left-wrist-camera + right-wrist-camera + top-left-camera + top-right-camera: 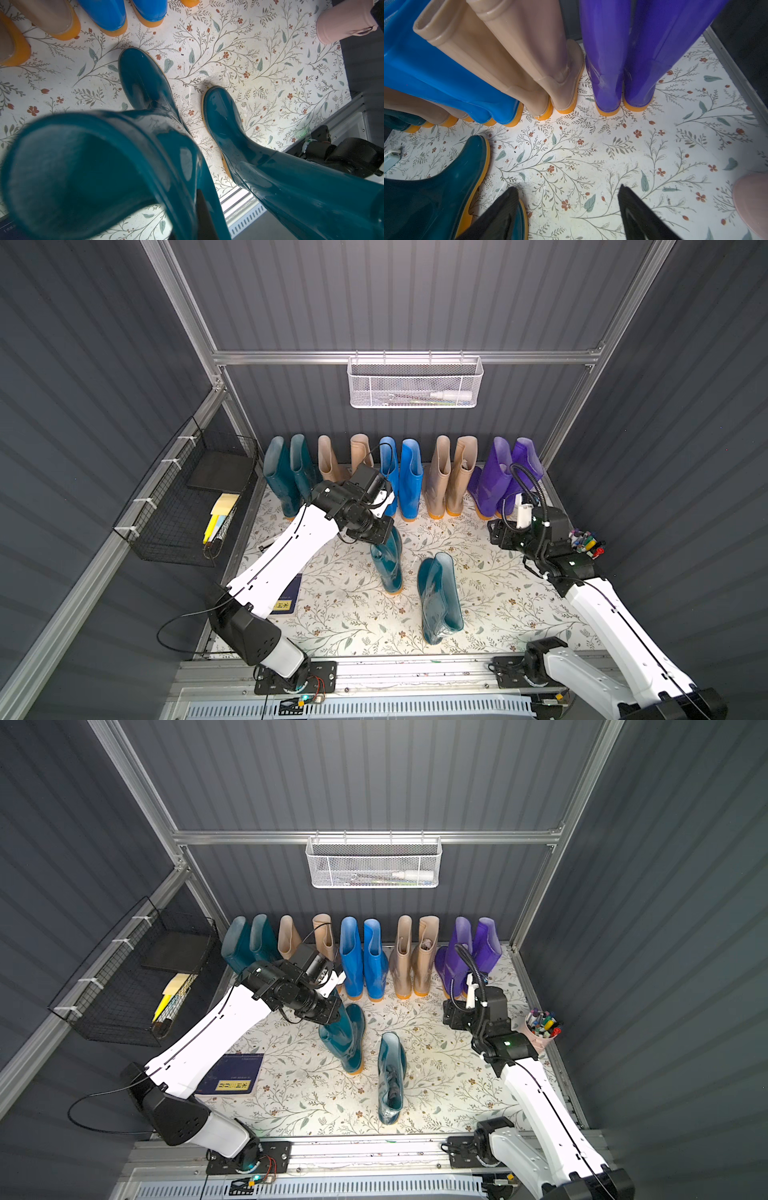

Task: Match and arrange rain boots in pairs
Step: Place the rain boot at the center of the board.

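Dark ribbed walls box in your floral-papered desk (pixel 340 614). In both top views, ten boots stand upright along the back wall across the middle of the frame, left to right: a teal pair (pixel 278 477), a beige pair (pixel 328 462), a blue pair (pixel 411 481), a second beige pair (pixel 440 481) and a purple pair (pixel 496 477). Below them, at frame centre, your left arm (pixel 286 556) reaches the top of the held teal boot (pixel 388 568), whose orange sole points down at the desk. The second teal boot (pixel 438 597) sits just to its right, apart from it. A pink cup (pixel 534 1042) of markers stands at the desk's right edge, near your right arm (pixel 532 1094).

From the left wrist, your left fingers (pixel 202 214) are closed on the cuff of the held teal boot, lower left of the frame. Only one finger shows, outside the wall. The second teal boot runs from centre to lower right, untouched.

From the right wrist, your right fingers (pixel 639 212) are spread wide at the bottom of the frame over bare desk, holding nothing, with the purple pair upper right.
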Controlling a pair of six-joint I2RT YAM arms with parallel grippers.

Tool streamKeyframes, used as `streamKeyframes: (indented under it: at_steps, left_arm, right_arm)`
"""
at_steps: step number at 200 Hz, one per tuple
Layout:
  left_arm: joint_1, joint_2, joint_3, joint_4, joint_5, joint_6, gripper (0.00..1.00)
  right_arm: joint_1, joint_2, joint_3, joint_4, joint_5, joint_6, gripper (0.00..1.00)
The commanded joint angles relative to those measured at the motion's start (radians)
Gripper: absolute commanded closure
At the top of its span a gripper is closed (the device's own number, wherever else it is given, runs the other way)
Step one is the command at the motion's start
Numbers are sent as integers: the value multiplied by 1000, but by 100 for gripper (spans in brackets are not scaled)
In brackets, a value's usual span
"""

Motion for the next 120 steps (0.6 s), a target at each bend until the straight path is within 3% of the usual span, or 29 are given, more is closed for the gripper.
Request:
streamKeyframes:
  at_steps: [1,82,98,120]
  left_arm:
    - [-9,-17,5,71,45,7,100]
    - [-14,-11,-31,96,42,-7,100]
    - [-14,-16,-40,112,46,-20,91]
    - [-14,-28,-59,149,51,-50,96]
  right_arm:
    - [3,5,-9,-9,13,-5,21]
    - [2,2,-9,-18,12,-9,21]
    - [1,-1,-8,-21,13,-9,21]
    - [1,-4,-9,-22,14,-8,21]
